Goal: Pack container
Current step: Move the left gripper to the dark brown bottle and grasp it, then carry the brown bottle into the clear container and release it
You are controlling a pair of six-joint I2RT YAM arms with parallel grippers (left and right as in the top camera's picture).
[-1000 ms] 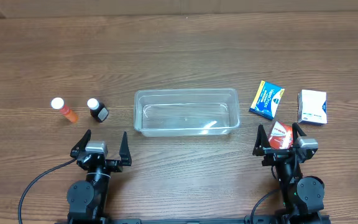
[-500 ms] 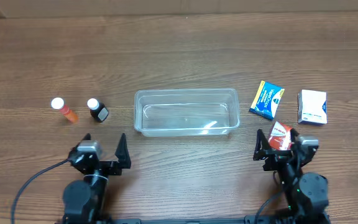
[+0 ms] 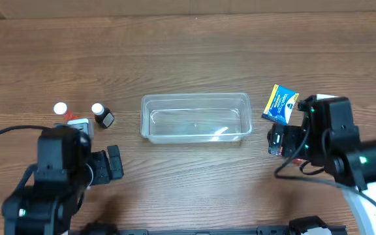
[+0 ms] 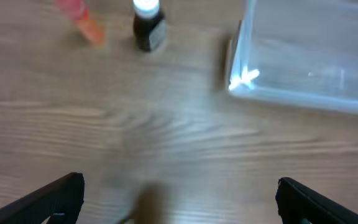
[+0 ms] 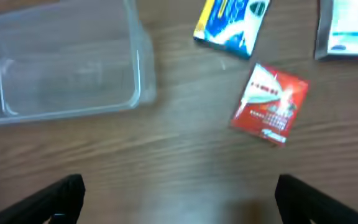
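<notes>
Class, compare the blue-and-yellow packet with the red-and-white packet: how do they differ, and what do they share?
The blue-and-yellow packet lies farther back on the table; the red-and-white packet lies nearer the right gripper. From overhead the blue-and-yellow packet shows clearly, while the right arm mostly covers the red-and-white packet. Both lie flat on the table, outside the container.

I get even, fairly bright light — soft shadows only. Both wrist views are blurred; ahead-right of the left gripper (image 4: 179,200), the container (image 4: 303,98) glints white at its corner.
</notes>
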